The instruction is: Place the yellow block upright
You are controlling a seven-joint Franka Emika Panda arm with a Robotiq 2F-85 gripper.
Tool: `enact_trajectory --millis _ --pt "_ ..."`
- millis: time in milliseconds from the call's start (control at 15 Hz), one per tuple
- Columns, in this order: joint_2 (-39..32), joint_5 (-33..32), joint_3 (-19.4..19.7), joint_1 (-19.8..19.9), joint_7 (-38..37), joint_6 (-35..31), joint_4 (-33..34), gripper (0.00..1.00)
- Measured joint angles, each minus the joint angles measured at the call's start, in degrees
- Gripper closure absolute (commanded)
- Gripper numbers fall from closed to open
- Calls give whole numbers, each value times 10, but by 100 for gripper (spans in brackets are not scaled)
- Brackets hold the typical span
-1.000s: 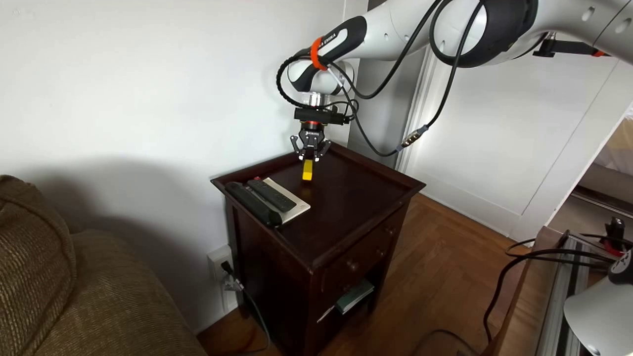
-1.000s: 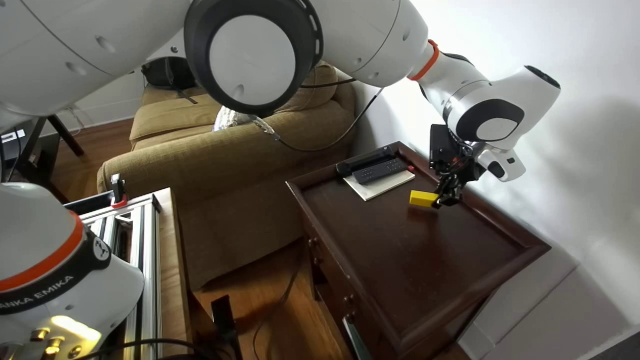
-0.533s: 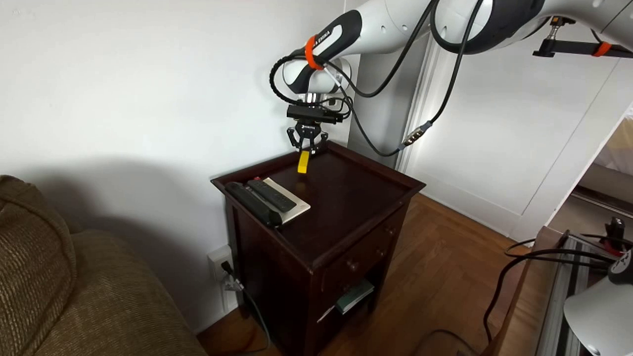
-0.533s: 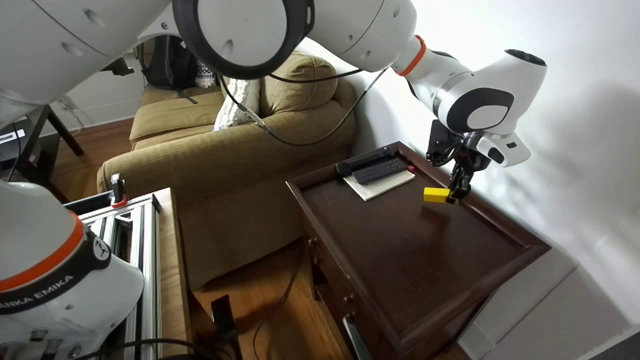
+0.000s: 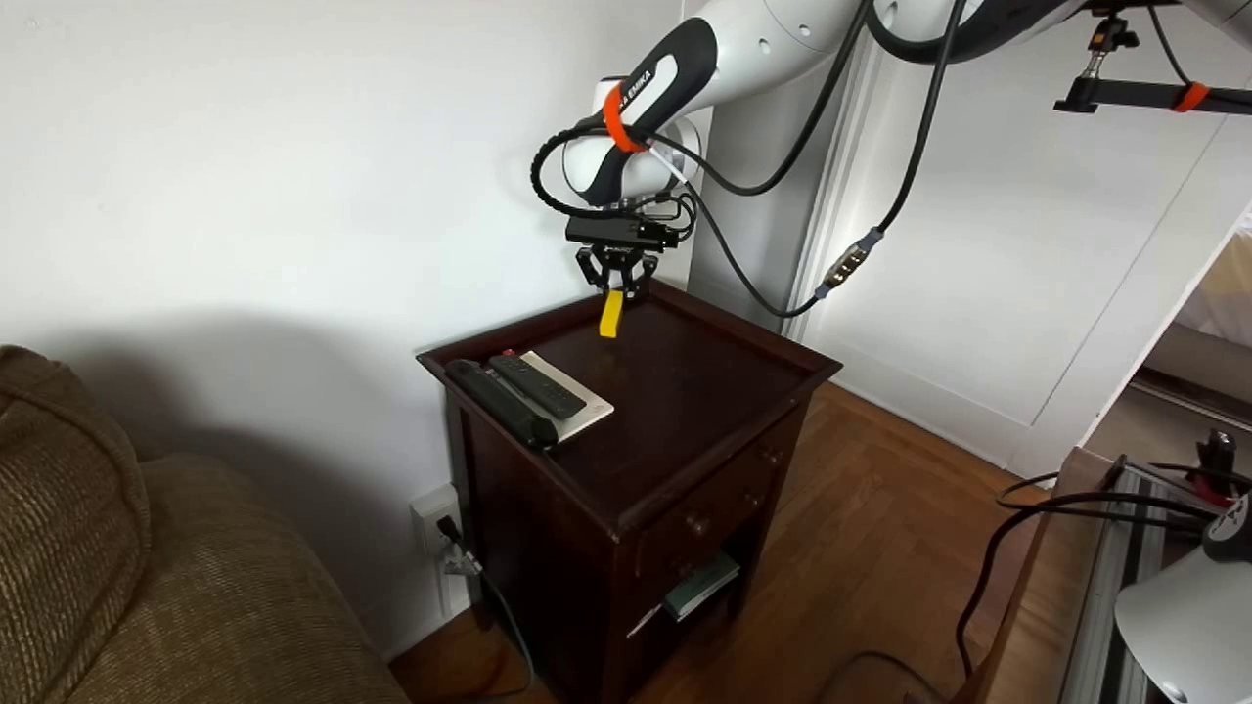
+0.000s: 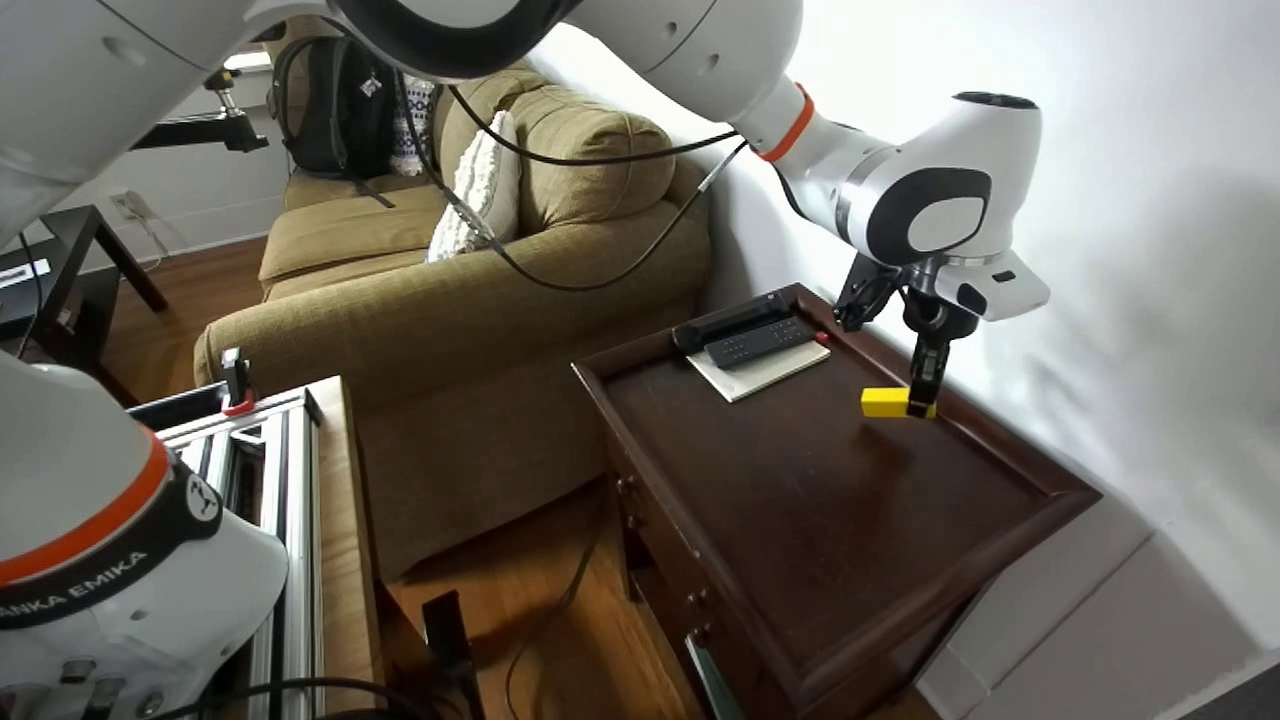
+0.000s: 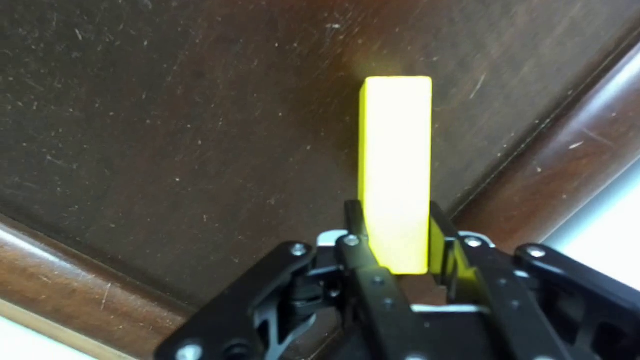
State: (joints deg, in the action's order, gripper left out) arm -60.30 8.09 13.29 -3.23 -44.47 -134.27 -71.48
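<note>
Only wrist view: tabletop scratches (image 7: pixel 478 86) | all: tool (image 7: pixel 396 215) grips yellow block (image 7: pixel 397 150)

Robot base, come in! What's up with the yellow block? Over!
Jaws shut on yellow block. Held sideways, not upright yet. Dark remote off to one side, likely not in the way.

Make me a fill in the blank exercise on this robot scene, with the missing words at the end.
The rectangular block held in the end effector is coloured ____.
Its long side lies nearer ____ than vertical.
Lying on the pale pad is a dark, button-covered ____.
On the sofa sits a black ____.

Missing words: yellow; horizontal; remote control; backpack.
</note>
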Motion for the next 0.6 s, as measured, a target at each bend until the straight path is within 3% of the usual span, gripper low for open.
enact_trajectory --millis 400,467,600 --pt "44 -49 26 -37 -61 -24 -74 92" --pt "52 -59 32 -43 -70 -25 -85 69" --pt "64 -67 32 -46 -72 -25 -103 69"
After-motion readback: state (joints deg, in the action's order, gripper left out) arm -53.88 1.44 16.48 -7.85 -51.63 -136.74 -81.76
